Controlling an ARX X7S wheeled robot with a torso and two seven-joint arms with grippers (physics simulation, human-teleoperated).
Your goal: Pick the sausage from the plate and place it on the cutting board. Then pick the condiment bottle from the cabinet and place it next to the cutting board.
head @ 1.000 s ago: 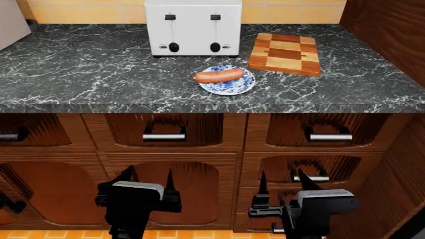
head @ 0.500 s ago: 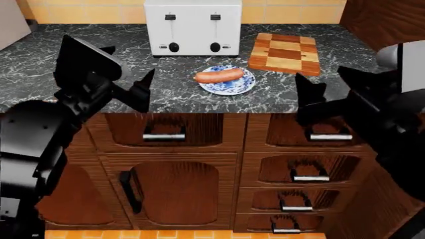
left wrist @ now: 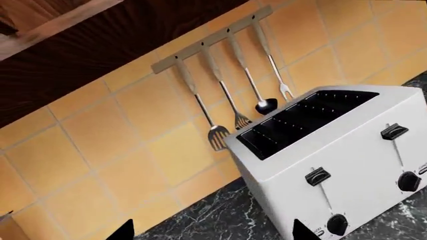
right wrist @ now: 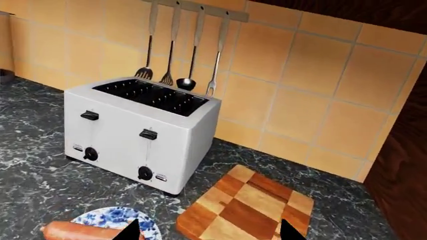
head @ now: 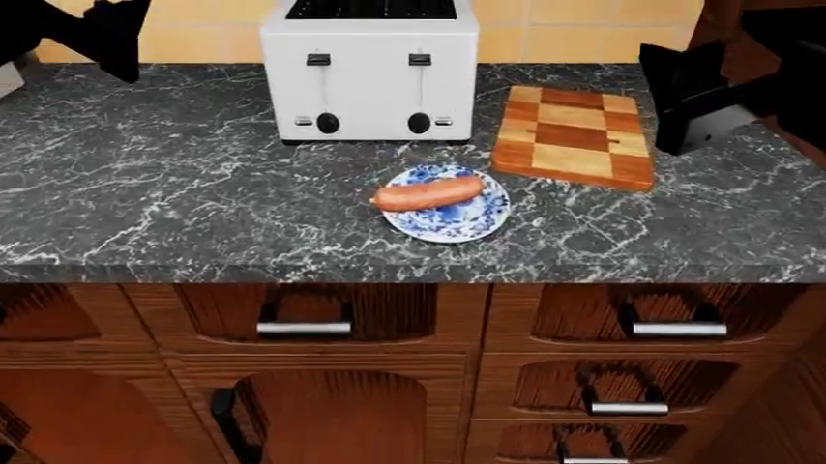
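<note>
surface count: one sausage [head: 427, 193], one plate [head: 447, 205], one cutting board [head: 574, 135].
sausage lies on the plate, just left of the cutting board; no writing legible; both tools spread, empty.

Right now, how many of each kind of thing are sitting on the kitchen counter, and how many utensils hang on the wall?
Toaster: 1
Plate: 1
Sausage: 1
Cutting board: 1
Hanging utensils: 4
Total: 8
</note>
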